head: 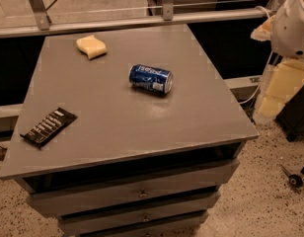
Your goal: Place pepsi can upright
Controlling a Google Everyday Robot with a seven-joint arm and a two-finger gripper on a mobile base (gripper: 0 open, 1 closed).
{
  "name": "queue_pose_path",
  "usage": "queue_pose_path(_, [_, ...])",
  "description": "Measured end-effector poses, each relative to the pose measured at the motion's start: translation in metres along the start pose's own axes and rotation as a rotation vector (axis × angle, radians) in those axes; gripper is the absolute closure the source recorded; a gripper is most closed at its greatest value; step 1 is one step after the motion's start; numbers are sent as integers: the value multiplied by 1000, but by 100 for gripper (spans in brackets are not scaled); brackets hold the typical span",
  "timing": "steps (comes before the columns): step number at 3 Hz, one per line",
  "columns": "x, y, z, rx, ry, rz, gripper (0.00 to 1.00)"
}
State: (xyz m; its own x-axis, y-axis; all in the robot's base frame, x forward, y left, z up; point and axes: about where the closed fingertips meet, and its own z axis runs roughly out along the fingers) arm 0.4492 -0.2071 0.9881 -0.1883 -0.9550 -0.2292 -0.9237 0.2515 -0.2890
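The pepsi can [151, 79], blue with white lettering and silver ends, lies on its side near the middle of the grey table top [142, 127], its long axis running left to right. My gripper [276, 95], cream-coloured below a white arm segment [295, 21], hangs off the table's right edge. It is well to the right of the can, holds nothing that I can see, and is apart from the table.
A yellow sponge [91, 47] lies at the back left of the table. A flat black snack packet [48, 127] lies near the front left edge. Drawers [137, 194] are below the top. A metal rail [142, 21] runs behind the table, and the speckled floor is at right.
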Motion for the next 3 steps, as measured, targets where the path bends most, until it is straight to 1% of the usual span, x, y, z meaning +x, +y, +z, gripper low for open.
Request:
queue_pose_path(1, [-41,-22,22,9,-44,7,0])
queue_pose_path(2, [-80,-41,58,5,-62,49,0])
queue_pose_path(3, [-118,-57,99,3,-65,135,0])
